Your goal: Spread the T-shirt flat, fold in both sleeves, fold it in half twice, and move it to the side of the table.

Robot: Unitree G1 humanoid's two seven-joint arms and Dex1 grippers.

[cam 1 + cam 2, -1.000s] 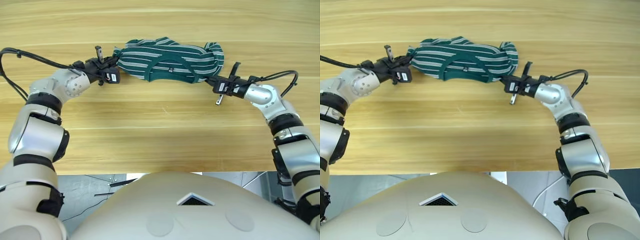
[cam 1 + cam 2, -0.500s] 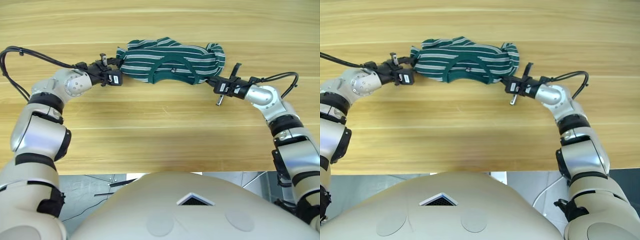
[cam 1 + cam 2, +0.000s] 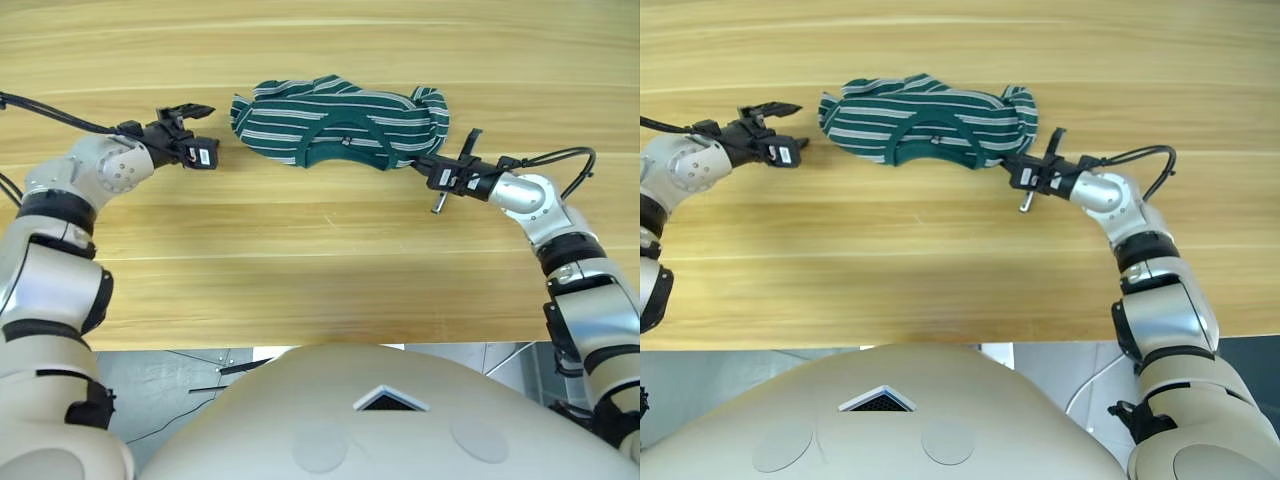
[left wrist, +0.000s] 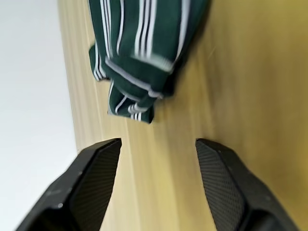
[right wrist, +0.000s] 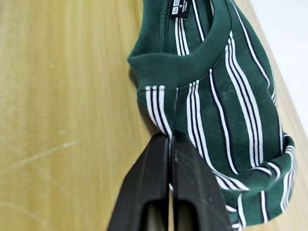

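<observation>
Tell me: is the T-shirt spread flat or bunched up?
Bunched up. The T-shirt lies in a crumpled heap on the table, its cloth folded over itself; the right pincer pinches its edge.

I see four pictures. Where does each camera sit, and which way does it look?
Left eye view: on the head, facing forward and down at the table and T-shirt; both arms show, left gripper open beside the T-shirt, right gripper shut on its edge.
Right eye view: beside it on the head; same scene.
Left wrist view: on the left wrist, looking past its open fingers at the T-shirt's end.
Right wrist view: on the right wrist, looking past shut fingers at the collar.
Shared: all show the T-shirt.
</observation>
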